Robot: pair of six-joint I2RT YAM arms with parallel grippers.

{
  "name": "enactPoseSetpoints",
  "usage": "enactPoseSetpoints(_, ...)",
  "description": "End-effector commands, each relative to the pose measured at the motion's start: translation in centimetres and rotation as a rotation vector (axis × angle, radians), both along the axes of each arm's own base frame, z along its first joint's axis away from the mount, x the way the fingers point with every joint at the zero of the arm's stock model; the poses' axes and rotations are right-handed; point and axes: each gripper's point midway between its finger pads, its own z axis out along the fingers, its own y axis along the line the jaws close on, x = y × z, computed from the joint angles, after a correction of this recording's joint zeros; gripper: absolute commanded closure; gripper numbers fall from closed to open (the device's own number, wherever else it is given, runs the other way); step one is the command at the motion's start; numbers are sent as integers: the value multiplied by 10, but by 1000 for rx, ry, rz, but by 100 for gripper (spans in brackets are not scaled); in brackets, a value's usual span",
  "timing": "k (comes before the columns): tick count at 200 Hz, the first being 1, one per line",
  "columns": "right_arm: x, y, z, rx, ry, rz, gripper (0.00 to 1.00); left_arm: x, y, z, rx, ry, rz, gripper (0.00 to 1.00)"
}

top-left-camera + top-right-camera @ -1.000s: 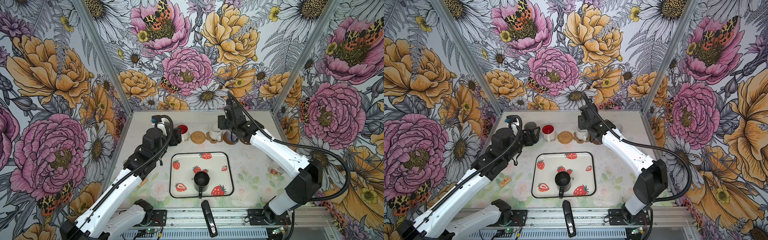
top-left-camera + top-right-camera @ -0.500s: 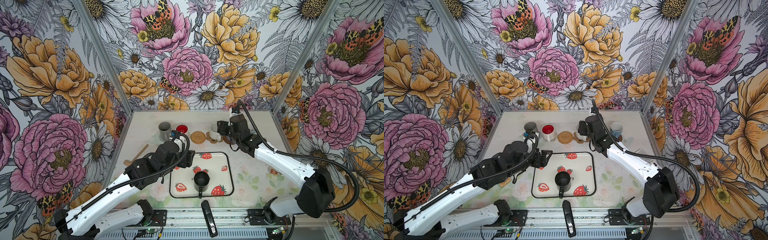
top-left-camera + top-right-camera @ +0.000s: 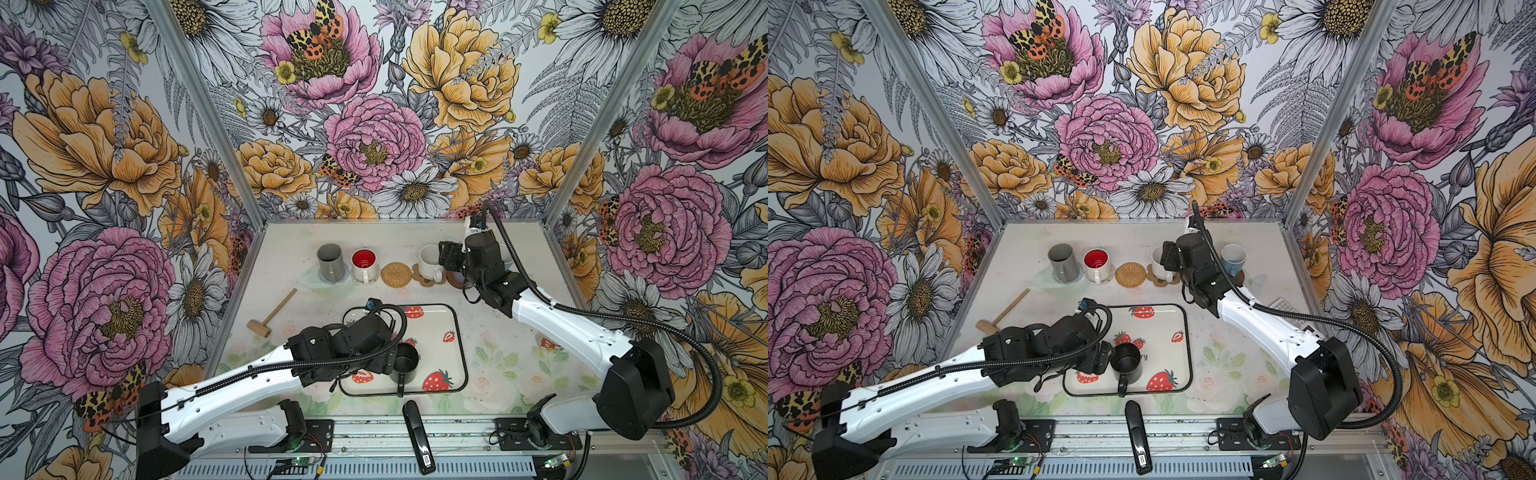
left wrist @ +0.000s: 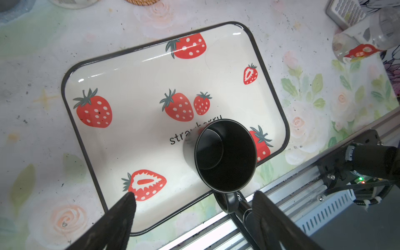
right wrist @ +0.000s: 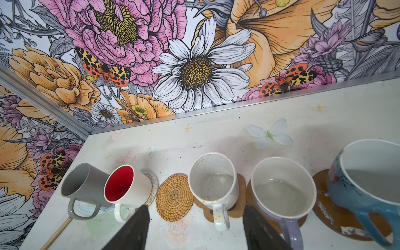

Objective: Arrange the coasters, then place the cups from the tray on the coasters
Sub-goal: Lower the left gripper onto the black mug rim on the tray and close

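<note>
While the left gripper (image 4: 193, 195) is hovering wide open and empty beside the black mug (image 4: 225, 155) on the tray (image 4: 129, 71), pinching its wall clear of the handle (image 4: 229, 201) is looking safest.

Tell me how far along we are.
Done: grey mug, red-lined mug, white mug, lavender mug and light blue mug stand on coasters in the back row. In hand: left gripper, fingers open, beside the black mug on the tray, not gripping. Left: move it to the bare rattan coaster. Right gripper open, empty.
</note>
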Motion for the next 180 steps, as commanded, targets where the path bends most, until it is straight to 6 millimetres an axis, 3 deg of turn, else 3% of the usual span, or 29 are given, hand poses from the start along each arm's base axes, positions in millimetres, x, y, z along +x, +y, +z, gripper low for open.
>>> enactPoseSetpoints(1, 1, -1, 9, 32, -29, 2, 29, -13, -3, -9, 7, 55, 3, 14)
enactPoseSetpoints(145, 7, -3, -4, 29, 1, 5, 29, -49, -33, -61, 162, 171, -31, 13)
enactPoseSetpoints(180, 8, -2, -5, 28, 5, 7, 29, -47, -33, -69, 185, 176, 2, 13)
